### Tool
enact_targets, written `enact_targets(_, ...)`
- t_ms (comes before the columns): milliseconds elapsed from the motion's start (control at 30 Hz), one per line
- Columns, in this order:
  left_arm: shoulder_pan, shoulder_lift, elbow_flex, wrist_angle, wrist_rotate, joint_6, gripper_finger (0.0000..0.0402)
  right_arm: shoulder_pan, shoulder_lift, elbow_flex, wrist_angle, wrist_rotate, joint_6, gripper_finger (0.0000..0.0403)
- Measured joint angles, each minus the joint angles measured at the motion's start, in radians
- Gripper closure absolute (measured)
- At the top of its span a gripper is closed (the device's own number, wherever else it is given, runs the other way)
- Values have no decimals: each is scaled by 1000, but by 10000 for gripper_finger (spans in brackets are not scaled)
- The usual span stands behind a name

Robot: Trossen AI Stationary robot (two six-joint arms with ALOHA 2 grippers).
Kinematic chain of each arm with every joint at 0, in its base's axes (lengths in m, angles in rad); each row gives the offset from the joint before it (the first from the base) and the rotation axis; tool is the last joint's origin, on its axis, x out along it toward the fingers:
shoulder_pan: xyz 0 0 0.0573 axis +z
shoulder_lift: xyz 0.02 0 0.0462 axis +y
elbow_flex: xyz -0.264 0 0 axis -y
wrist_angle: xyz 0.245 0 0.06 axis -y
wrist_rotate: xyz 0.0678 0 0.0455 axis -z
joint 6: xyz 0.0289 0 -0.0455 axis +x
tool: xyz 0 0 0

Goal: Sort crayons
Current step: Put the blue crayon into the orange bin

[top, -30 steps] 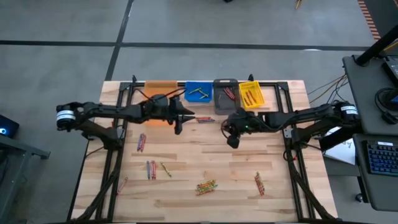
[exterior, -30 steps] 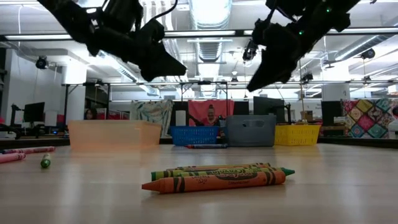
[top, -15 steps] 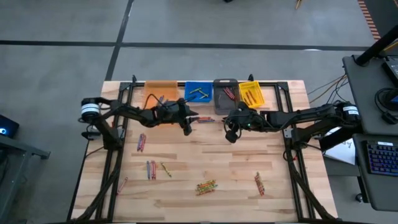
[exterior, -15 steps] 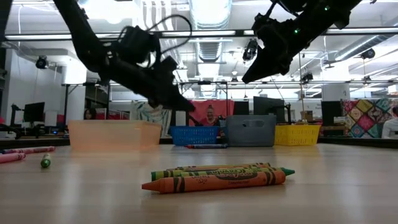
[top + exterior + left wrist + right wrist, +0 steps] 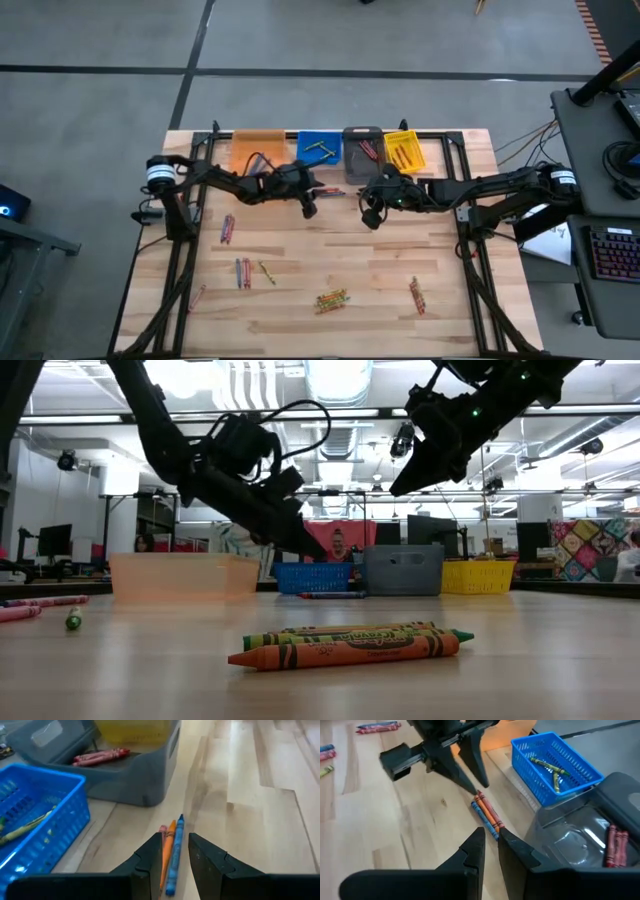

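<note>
Where crayons [image 5: 332, 299] lie — pale wood table [image 5: 400, 250].

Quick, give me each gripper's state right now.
Left gripper: open a little, holding nothing, over the three loose crayons near the grey bin.
Right gripper: nearly shut, a narrow gap showing, empty, above the table.

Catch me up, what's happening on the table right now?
Crayon sorting is under way. The left gripper is poised over three crayons lying in front of the blue bin and grey bin, fingers open astride them, none lifted. The right gripper hangs just beside, holding nothing. More crayons lie scattered across the table.
</note>
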Motion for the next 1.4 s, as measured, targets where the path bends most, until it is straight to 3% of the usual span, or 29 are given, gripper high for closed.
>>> enact_targets(300,-8,101,59,-21,0,1,321,-14,0,0,-1,9,-9,360)
enact_targets(733,-11,139,99,-78,1,12,275,-14,0,0,-2,8,-12,360)
enact_targets(1400,-33,201,112,-76,-1,50,274,-14,0,0,-4,7,-4,360)
